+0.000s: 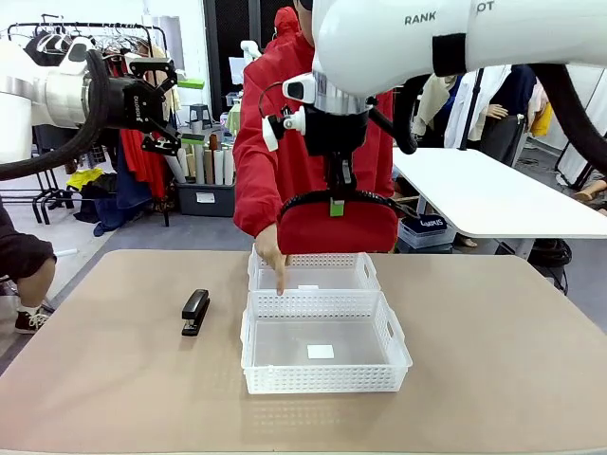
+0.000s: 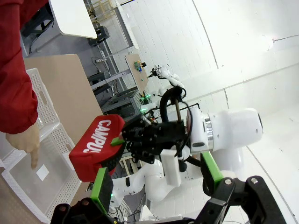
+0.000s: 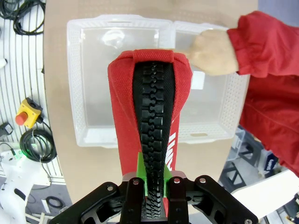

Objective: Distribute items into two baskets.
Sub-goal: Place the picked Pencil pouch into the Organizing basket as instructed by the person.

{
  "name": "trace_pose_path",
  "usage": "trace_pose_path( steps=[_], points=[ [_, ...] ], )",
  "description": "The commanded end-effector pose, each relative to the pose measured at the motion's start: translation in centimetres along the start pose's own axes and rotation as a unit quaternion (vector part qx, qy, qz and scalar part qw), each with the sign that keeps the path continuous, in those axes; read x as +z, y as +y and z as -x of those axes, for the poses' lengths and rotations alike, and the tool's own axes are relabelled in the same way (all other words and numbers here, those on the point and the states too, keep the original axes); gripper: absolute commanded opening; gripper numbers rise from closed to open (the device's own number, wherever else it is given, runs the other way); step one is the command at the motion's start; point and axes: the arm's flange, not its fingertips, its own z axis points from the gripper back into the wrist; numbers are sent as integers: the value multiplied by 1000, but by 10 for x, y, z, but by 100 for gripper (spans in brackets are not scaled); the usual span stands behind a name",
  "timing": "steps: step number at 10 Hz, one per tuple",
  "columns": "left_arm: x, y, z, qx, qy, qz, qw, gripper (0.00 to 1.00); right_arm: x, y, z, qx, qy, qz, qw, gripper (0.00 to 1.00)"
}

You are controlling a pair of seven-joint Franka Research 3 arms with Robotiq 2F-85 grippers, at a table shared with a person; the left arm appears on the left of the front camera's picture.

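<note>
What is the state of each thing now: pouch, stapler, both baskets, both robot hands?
red pouch: zipped, held in the air above the baskets.
stapler: closed, lying on the table left of the near basket.
near basket: empty; person's finger points at it.
far basket: empty.
right hand: shut on the red pouch.
left hand: open, empty, raised.

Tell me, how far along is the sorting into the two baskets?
Nothing is in yet: the near basket and far basket hold no items. In hand: the right gripper is shut on the red pouch above them, where a person's hand points. Left: dropping the pouch, then the stapler lying on the table beside the near basket. The left gripper is open.
</note>
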Motion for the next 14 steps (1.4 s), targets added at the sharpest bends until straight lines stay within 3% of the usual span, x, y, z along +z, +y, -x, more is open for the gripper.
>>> trace_pose_path(
  steps=[1,6,14],
  points=[
    [1,-3,0,-2,0,1,1000,100,-18,26,3,-7,-26,-1,1000,0],
    [1,-3,0,-2,0,1,1000,100,-55,58,-5,-3,-45,-20,999,0],
    [1,-3,0,-2,0,1,1000,100,-62,53,-10,6,-29,-34,999,0]
  ],
)
